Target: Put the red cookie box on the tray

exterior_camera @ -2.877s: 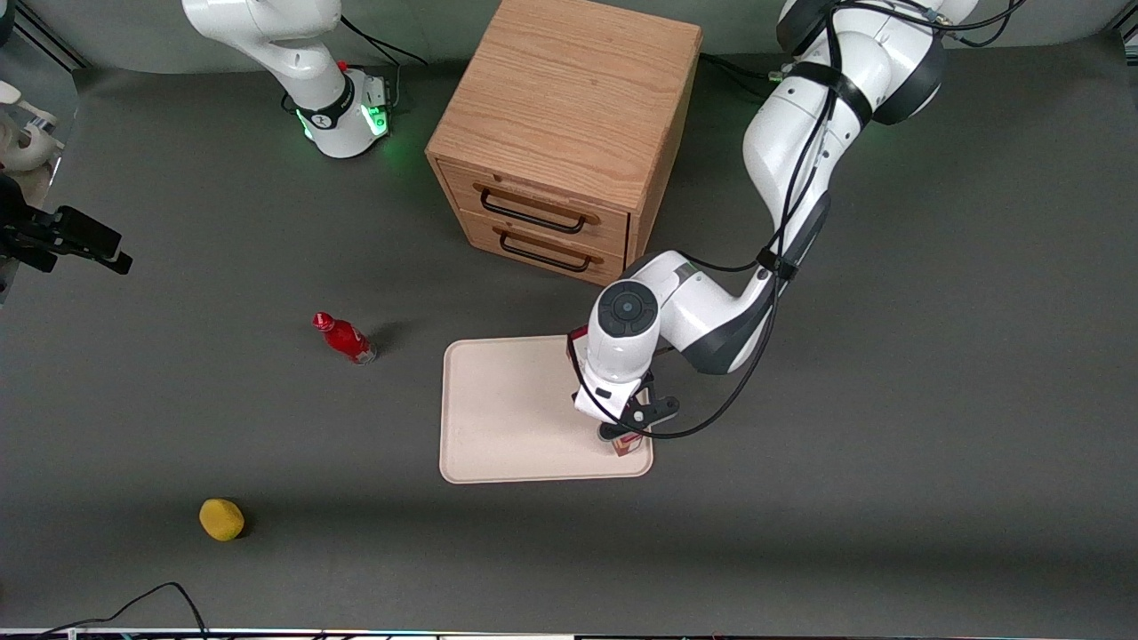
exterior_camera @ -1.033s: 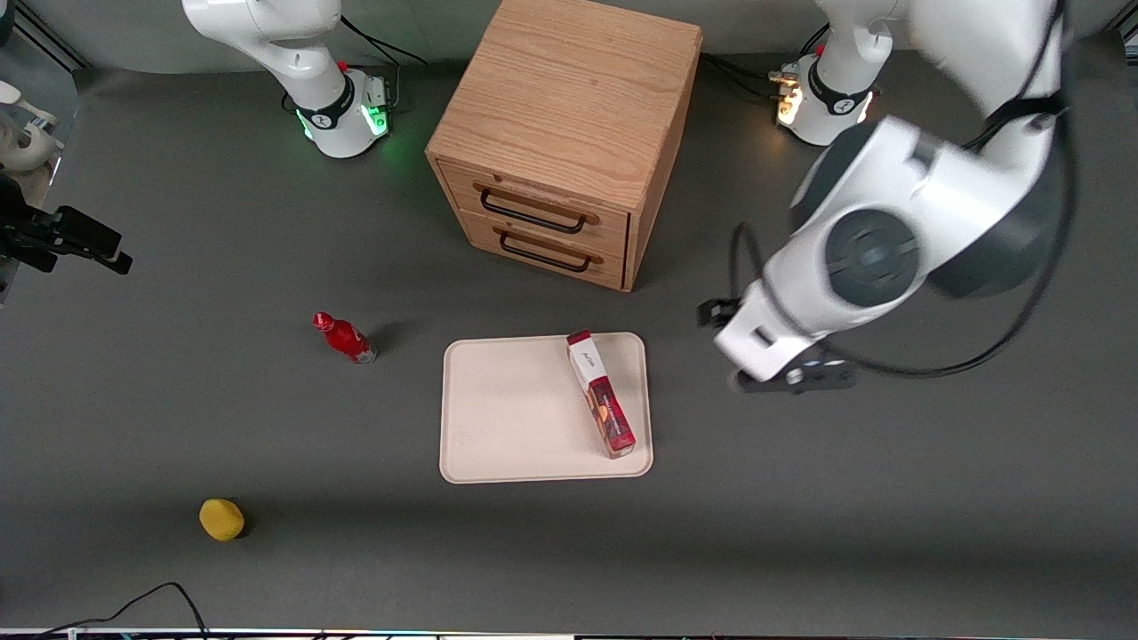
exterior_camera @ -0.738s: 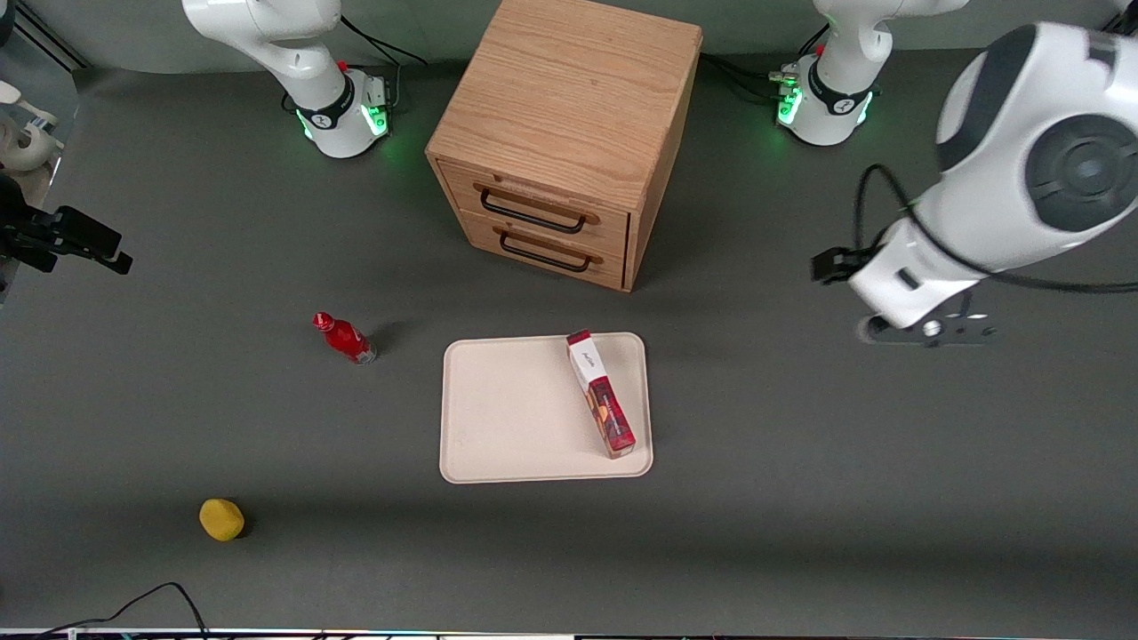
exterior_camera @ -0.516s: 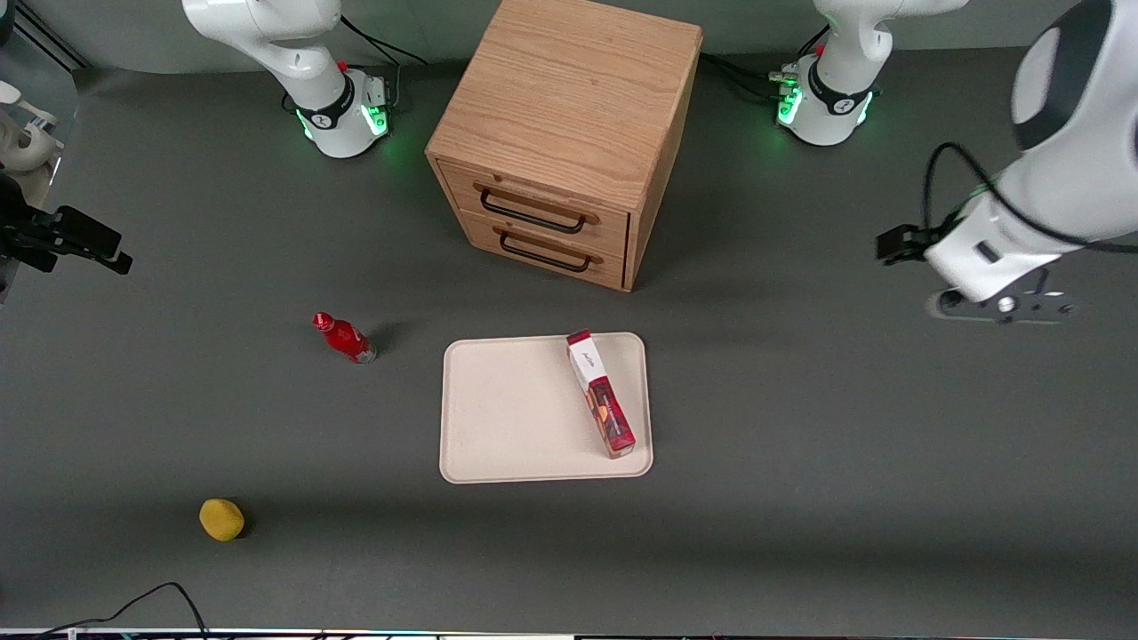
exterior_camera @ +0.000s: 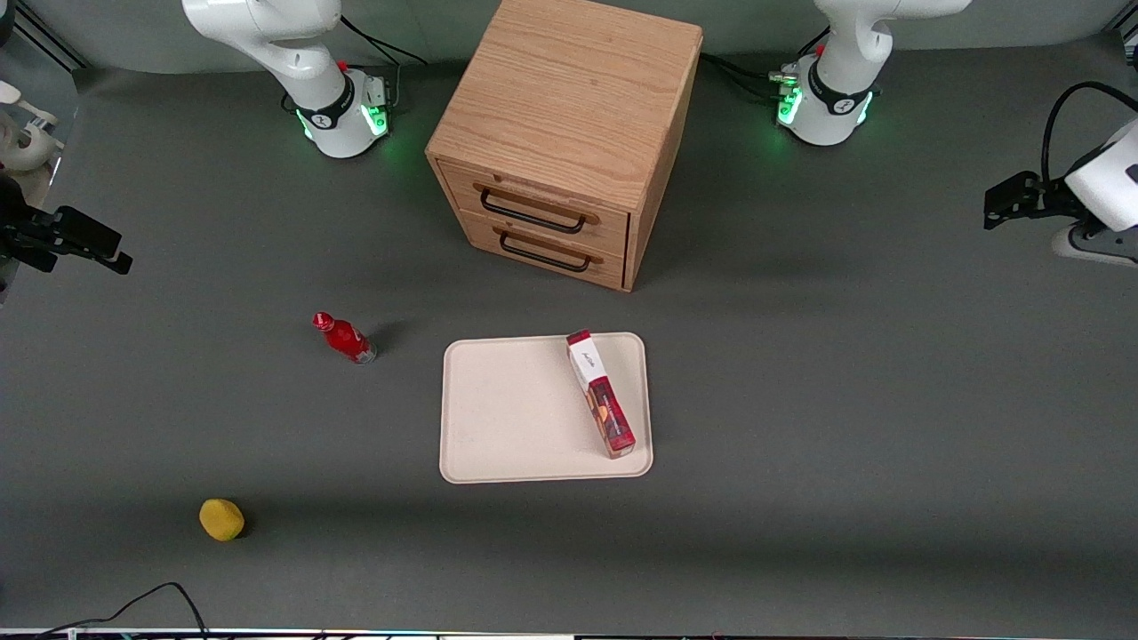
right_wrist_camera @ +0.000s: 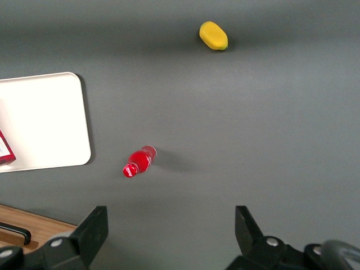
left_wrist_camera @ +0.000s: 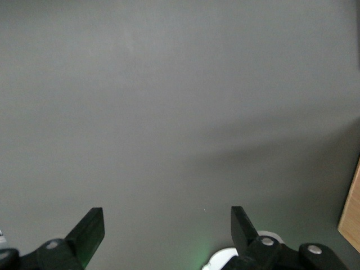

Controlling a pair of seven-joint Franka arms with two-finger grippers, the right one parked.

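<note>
Red cookie box point(exterior_camera: 601, 394): lying flat on the tray, along the edge nearest the working arm's end, slightly angled, white end panel pointing toward the wooden cabinet, other end reaching almost to the tray corner nearest the front camera; nothing gripping it.

Tray point(exterior_camera: 516, 418): resting on the counter in front of the cabinet's drawers, nearer the front camera than the cabinet; most of its surface showing bare beside the box.

Claw point(left_wrist_camera: 166, 233): released, fingers point(left_wrist_camera: 90, 229) spread wide with only grey counter showing between them; grasping nothing; hanging well apart from the tray, out at the working arm's end of the counter.

Cabinet point(exterior_camera: 569, 133): standing upright, two drawers with dark handles facing the front camera, both sitting flush.

Red bottle point(exterior_camera: 344, 338): standing upright on the counter, beside the tray toward the parked arm's end, not touching it.

Yellow object point(exterior_camera: 221, 519): sitting alone, nearer the front camera than the bottle, toward the parked arm's end.

Counter point(exterior_camera: 845, 400): dark grey, carrying everything.
</note>
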